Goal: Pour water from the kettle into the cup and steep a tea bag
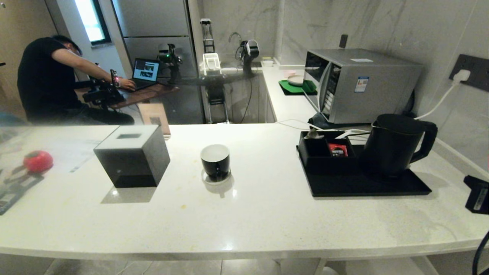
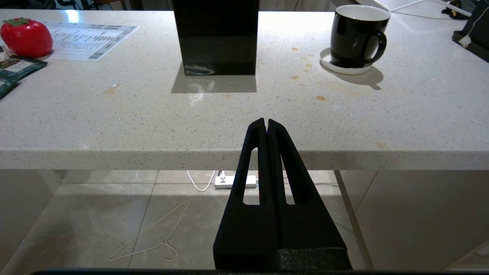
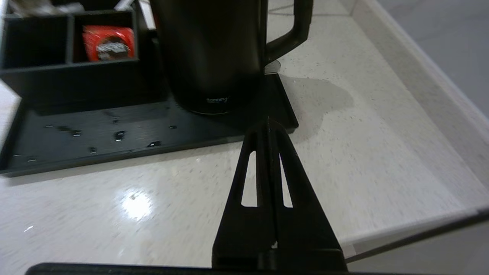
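I am holding my right gripper (image 3: pixel 268 124) pressed shut and empty, just near the kettle (image 3: pixel 208 49); my left gripper (image 2: pixel 266 123) is resting closed too.

White counter (image 1: pixel 267 214). Kettle (image 1: pixel 393 143) upright on black tray (image 1: pixel 363 185), handle toward right. Organizer box (image 1: pixel 324 152) on tray beside kettle, red packet (image 1: pixel 337 149) inside. Cup (image 1: pixel 216 161) on saucer (image 1: pixel 208 180), mid-counter. Black box (image 1: pixel 131 156) left of cup. Microwave (image 1: pixel 359 84) behind tray. Person (image 1: pixel 49 82) at laptop (image 1: pixel 145 72) in background.
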`<state>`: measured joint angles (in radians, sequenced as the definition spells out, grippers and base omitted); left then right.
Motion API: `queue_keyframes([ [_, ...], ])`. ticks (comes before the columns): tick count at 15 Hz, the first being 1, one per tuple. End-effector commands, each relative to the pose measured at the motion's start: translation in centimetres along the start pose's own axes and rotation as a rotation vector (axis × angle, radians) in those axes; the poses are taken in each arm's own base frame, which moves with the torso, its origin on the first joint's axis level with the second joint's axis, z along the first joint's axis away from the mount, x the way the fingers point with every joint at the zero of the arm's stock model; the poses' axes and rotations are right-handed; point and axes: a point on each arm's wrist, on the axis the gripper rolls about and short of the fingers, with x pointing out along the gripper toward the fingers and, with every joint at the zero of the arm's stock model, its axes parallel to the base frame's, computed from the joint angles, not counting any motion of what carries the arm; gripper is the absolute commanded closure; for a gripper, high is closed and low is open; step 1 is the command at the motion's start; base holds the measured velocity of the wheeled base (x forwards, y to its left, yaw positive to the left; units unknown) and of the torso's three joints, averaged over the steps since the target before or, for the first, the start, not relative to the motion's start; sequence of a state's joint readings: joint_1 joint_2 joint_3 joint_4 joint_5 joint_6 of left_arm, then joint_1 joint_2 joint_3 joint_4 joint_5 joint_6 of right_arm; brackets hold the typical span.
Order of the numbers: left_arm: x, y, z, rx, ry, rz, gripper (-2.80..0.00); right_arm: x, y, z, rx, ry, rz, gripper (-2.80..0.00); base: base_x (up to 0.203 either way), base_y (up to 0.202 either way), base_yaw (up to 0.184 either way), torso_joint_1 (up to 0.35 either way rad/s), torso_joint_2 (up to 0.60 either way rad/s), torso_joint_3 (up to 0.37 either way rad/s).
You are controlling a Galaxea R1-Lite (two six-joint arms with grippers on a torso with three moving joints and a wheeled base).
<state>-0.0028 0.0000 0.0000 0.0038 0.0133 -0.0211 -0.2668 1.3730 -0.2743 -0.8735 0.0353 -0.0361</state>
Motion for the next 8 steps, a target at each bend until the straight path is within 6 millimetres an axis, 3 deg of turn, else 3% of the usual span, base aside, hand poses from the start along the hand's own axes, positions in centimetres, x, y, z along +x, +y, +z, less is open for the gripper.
queue_keyframes([
  [1, 0.0, 0.0, 0.0, 0.000, 0.001, 0.000, 0.00, 3.2, -0.1, -1.6, -0.008, 0.060, 0.002, 0.00, 0.000, 0.000, 0.000, 0.000, 0.00, 0.000],
  [2, 0.0, 0.0, 0.0, 0.000, 0.000, 0.000, 0.00, 4.1, -0.1, -1.9, -0.014, 0.047, 0.000, 0.00, 0.000, 0.000, 0.000, 0.000, 0.00, 0.000],
  [3, 0.0, 0.0, 0.0, 0.000, -0.001, -0.001, 0.00, 4.9, -0.1, -2.2, -0.019, 0.034, -0.002, -2.80, 0.000, 0.000, 0.000, 0.000, 0.00, 0.000],
  [8, 0.0, 0.0, 0.0, 0.000, -0.001, 0.000, 0.00, 7.6, -0.7, -2.5, -0.023, -0.014, -0.031, -2.80, 0.000, 0.000, 0.000, 0.000, 0.00, 0.000],
])
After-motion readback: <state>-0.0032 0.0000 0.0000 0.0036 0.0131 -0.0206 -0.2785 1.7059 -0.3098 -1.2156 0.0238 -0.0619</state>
